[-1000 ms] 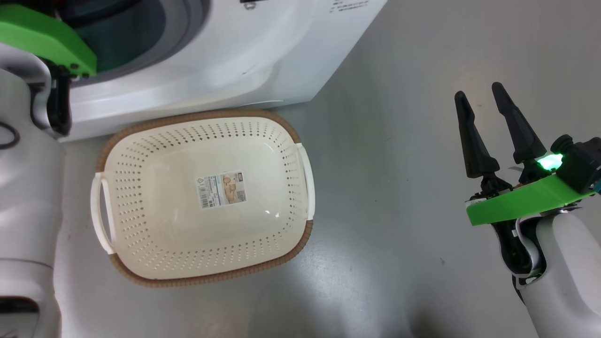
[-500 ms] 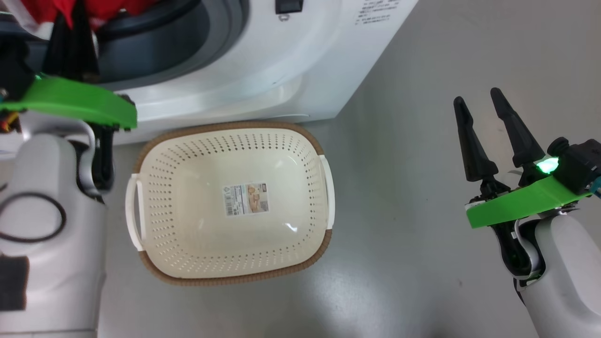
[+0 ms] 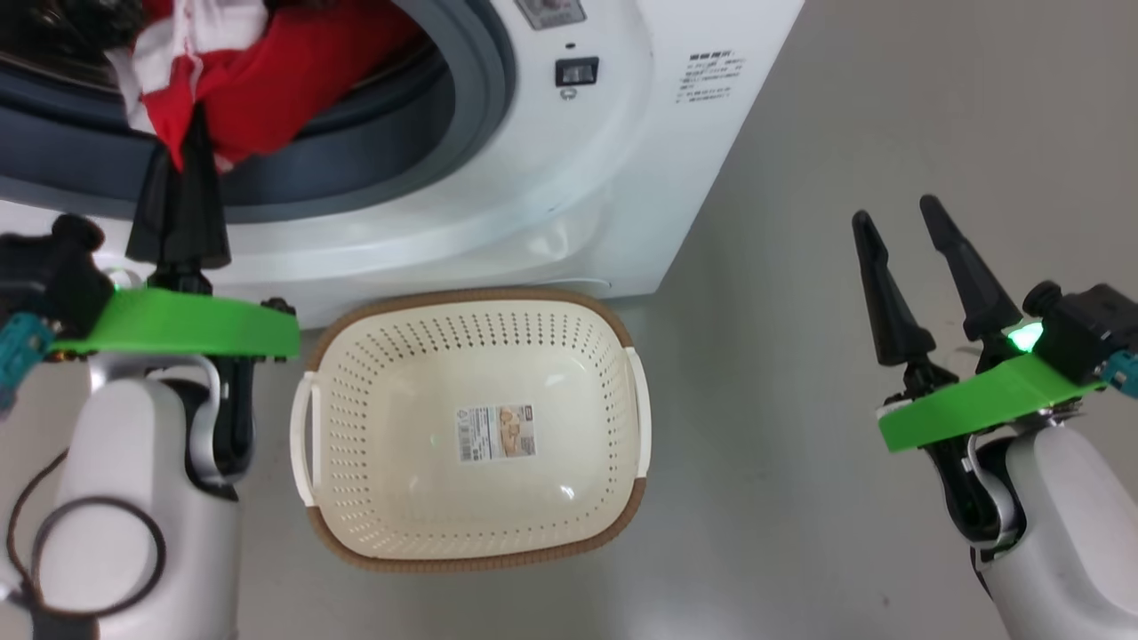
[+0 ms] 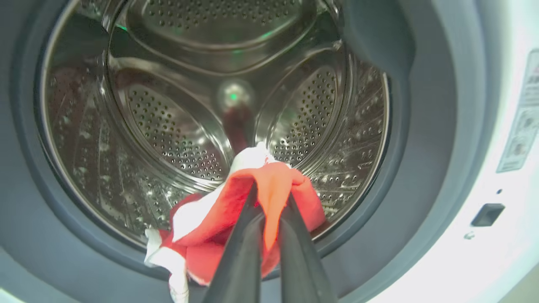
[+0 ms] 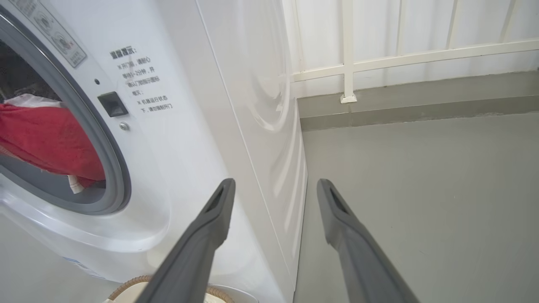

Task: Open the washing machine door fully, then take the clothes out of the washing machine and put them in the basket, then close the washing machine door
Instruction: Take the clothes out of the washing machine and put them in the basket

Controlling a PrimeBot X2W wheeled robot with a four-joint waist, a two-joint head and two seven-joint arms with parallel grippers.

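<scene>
The washing machine [image 3: 569,204] is being seen at 11 to 12 o'clock of the head view. Its mouth is standing uncovered, so the door-opening step is being judged as done. Inside it, the perforated steel drum [image 4: 168,126] is being shown in the left wrist view.

The basket [image 3: 471,296] is being kept on the grey floor [image 3: 800,311] at 6 o'clock of that mouth, just beside the machine's front. This is presumably so that whatever is lifted out is needing only a short carry. Only its label sticker [image 3: 495,433] is lying in it.

The clothes [image 3: 284,80], a red bundle with white trim, are being held at the lip of the mouth, at 11 o'clock of the basket. They are draped partly over the grey-blue rubber ring [image 3: 484,116] and are not yet over the basket.

The left claw [image 3: 191,124] is being kept clamped on a raised fold of the red fabric, its fingers pointing to 12 o'clock. A pinched ridge is being judged the surest hold on soft cloth. The right claw [image 3: 893,211], at 3 o'clock, is being held with its fingers apart on nothing. It is well apart from the basket, seemingly parked out of the way.

Extraction is being judged the step in hand. The trailing white hem could be snagged on the ring.
</scene>
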